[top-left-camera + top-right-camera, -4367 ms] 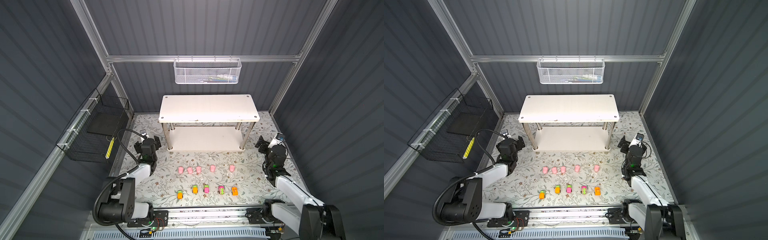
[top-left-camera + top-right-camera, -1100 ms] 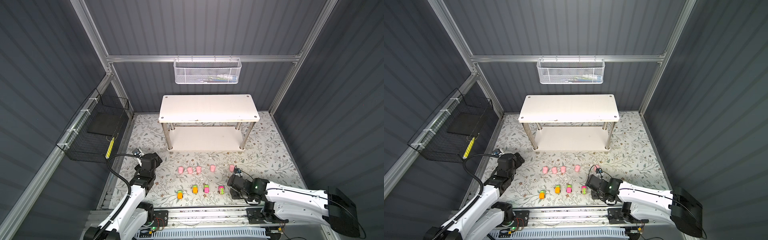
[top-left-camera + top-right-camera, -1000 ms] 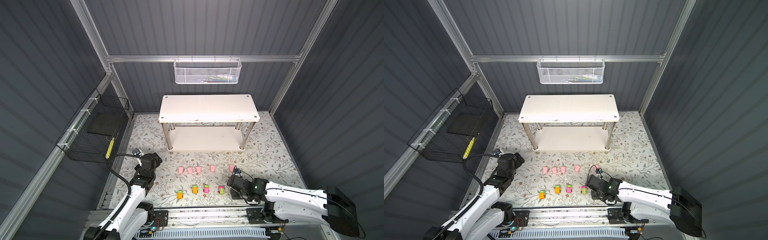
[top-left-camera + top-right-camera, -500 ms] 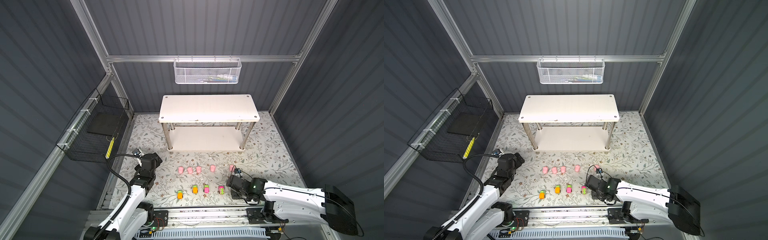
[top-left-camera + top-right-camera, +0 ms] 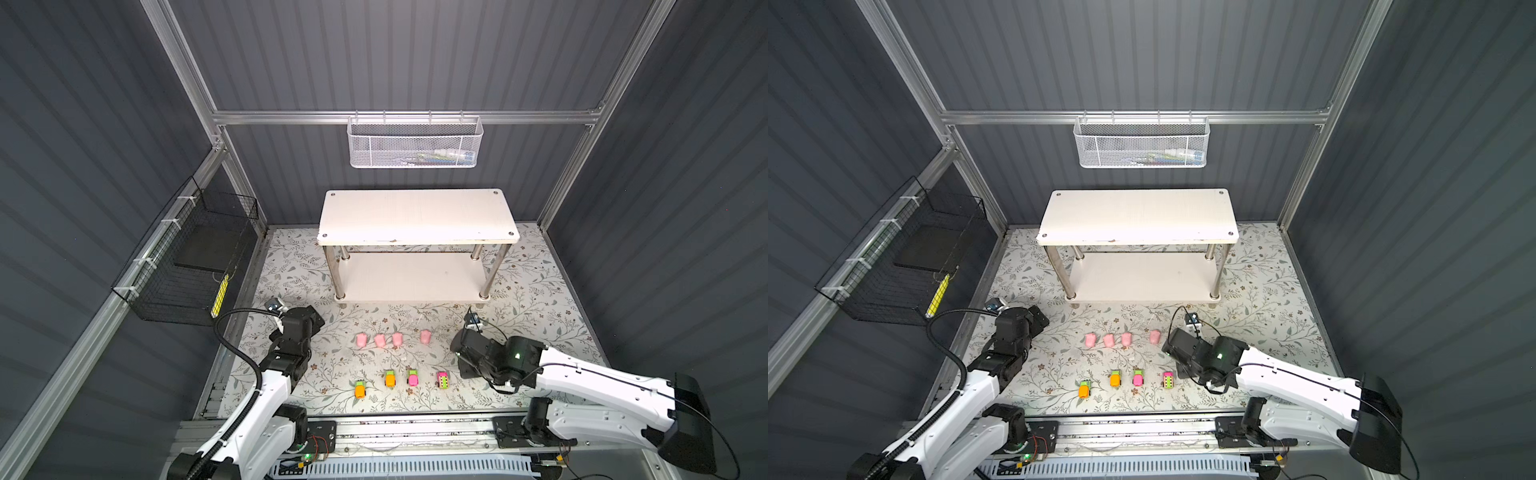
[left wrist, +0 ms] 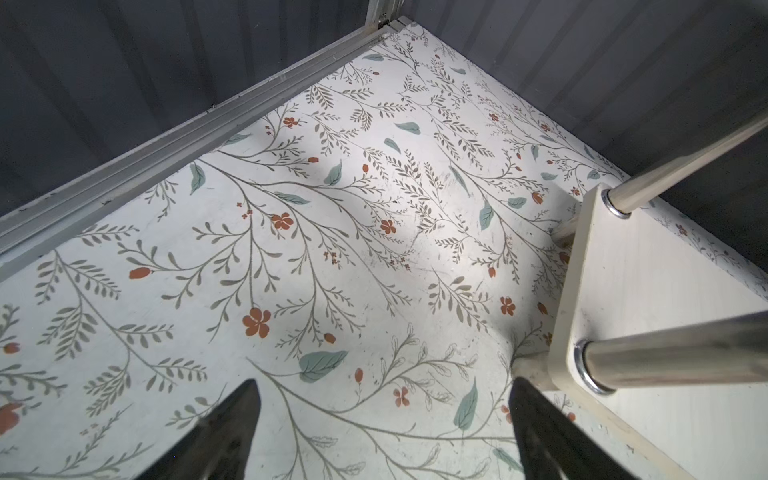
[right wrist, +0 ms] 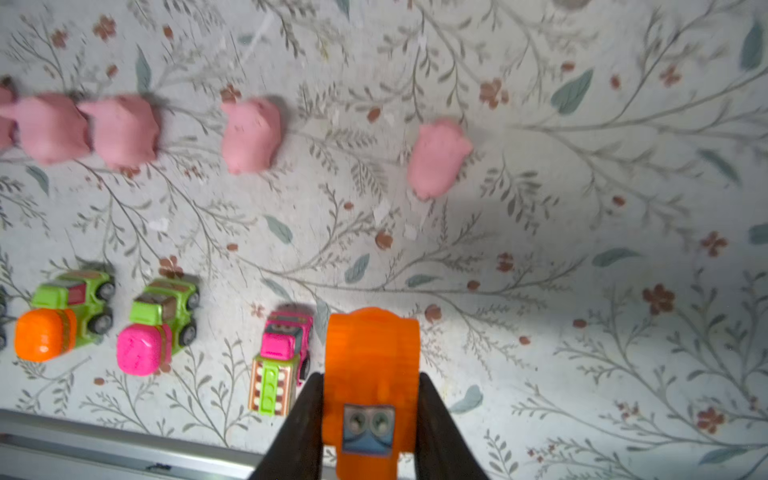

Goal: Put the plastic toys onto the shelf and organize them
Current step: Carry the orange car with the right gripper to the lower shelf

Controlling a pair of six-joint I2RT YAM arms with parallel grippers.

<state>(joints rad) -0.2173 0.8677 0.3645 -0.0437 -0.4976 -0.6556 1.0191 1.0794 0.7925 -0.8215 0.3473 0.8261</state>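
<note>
Right gripper is closed on an orange car. Its two black fingers press the sides of the car, and the car's body sticks out past the tips. The wheels are clear of the floral mat.

Just beside the held car, a pink car with a green end stands on the mat. Further along the same row are a green car with a pink load and a green car with an orange load. In a top view a fourth loose car stands at the left end of this row, a little nearer to the front rail.

Behind the cars lies a row of pink pigs. Five show in the right wrist view: three close together at one end, the other two spaced apart. In both top views only four pigs are visible.

Left gripper is wide open and holds nothing. It hangs above bare mat, near the front left leg of the shelf.

That shelf stands at the back of the mat, well apart from the two rows of toys. On the back wall hangs a white mesh basket, and on the left wall a black wire basket.
</note>
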